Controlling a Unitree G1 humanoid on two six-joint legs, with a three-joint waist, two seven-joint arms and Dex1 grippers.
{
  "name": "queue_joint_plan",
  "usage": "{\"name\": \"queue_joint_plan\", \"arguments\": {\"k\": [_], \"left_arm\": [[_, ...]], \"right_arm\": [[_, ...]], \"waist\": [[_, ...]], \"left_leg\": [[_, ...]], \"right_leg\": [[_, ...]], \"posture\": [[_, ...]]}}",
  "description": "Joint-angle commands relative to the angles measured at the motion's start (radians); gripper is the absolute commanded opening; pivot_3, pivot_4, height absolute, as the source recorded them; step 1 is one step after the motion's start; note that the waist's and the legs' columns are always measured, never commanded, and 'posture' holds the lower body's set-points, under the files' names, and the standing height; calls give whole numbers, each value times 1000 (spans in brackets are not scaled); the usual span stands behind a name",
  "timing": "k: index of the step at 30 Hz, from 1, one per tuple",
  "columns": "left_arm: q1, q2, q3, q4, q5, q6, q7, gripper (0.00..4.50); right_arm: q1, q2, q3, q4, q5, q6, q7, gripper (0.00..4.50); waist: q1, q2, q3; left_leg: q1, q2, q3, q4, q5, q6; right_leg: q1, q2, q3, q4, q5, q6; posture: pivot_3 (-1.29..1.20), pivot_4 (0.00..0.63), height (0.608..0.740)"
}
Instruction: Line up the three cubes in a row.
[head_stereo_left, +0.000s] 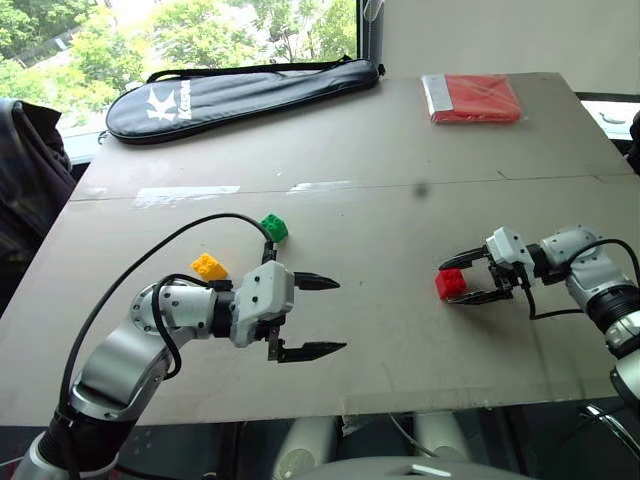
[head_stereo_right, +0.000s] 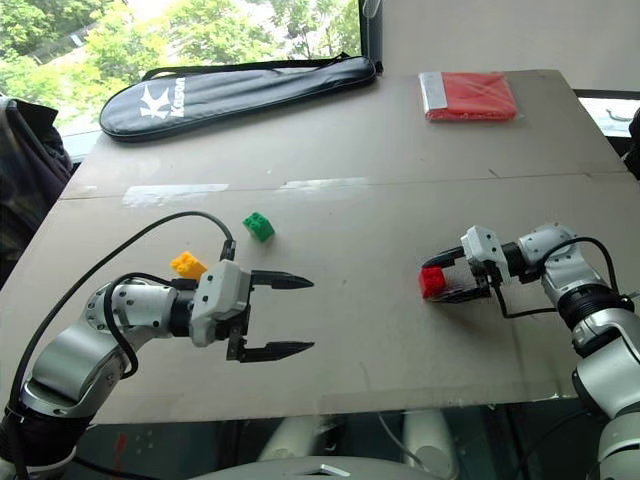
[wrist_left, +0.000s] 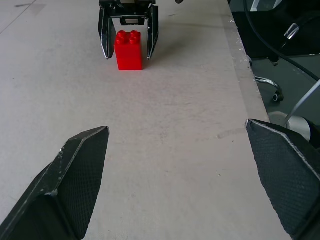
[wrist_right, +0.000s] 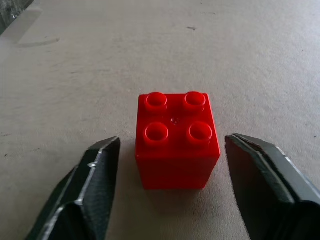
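The red cube (wrist_right: 176, 140) stands studs-up on the table (head_stereo_left: 400, 200) at the right. My right gripper (head_stereo_left: 448, 283) is open around it, one finger on each side, and a small gap shows at both fingers in the right wrist view. The green cube (head_stereo_left: 274, 228) and the yellow cube (head_stereo_left: 209, 266) lie apart at the left, near my left forearm. Closer to the front edge, my left gripper (head_stereo_left: 340, 315) is wide open and holds nothing. It points to the right, toward the red cube (wrist_left: 128, 50).
A long black racket bag (head_stereo_left: 240, 88) lies along the far left edge. A flat red packet (head_stereo_left: 475, 98) sits at the far right corner. A dark garment (head_stereo_left: 25, 180) hangs beside the table's left side.
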Motion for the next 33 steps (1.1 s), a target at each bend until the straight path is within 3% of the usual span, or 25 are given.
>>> {"name": "queue_joint_plan", "arguments": {"k": [1, 9, 16, 24, 33], "left_arm": [[-16, -5, 0, -4, -4, -17, -8, 4500], [42, -46, 69, -36, -47, 12, 72, 4500], [224, -266, 167, -63, 11, -81, 340, 4500], [183, -550, 104, 57, 381, -116, 838, 4500], [54, -679, 64, 190, 505, -46, 1030, 4500]], "right_arm": [[-15, 5, -20, 17, -4, -71, 52, 4386], [39, -65, -90, -59, 98, -59, 52, 4386], [294, -125, -477, -331, 290, 203, 24, 4386], [580, -57, -775, -714, 365, 426, -166, 4386], [626, 6, -907, -735, 255, 469, -184, 4386]], "waist": [[0, 0, 0], [0, 0, 0], [5, 0, 0], [30, 1, -1], [30, 1, -2]], "left_leg": [[0, 0, 0, 0, 0, 0], [0, 0, 0, 0, 0, 0], [0, 0, 0, 0, 0, 0], [0, 0, 2, 1, -2, 4], [-2, -1, 1, 14, -3, 5]], "right_leg": [[0, 0, 0, 0, 0, 0], [-1, 0, 1, 0, 0, 0], [0, -1, 1, 0, 0, 0], [1, 0, 2, 1, 3, 1], [4, 1, 2, 2, 7, 5]], "posture": [[0, 150, 732], [0, 150, 732], [0, 150, 732], [0, 150, 732], [0, 150, 732]]}}
